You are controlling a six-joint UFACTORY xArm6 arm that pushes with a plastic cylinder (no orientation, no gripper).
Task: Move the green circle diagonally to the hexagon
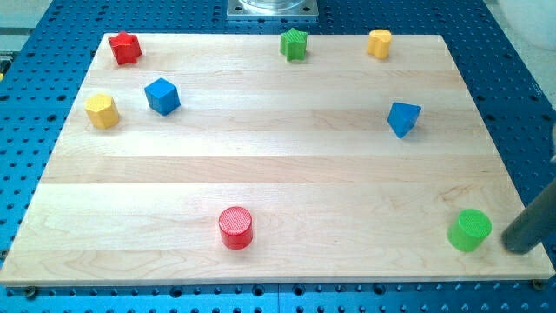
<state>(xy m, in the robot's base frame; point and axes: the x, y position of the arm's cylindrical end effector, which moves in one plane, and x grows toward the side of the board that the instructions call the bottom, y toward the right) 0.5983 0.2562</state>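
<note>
The green circle (469,230) stands near the board's bottom right corner. The yellow hexagon (102,111) sits at the view's left edge of the board, toward the top. My tip (520,247) is just right of the green circle, at the board's right edge, with a small gap between them. The dark rod rises from it toward the view's right edge.
A red star (125,48), a green star (294,43) and a yellow cylinder (379,43) line the top edge. A blue cube (162,96) sits right of the hexagon. A blue block (403,118) is at mid right. A red circle (235,227) is at bottom centre.
</note>
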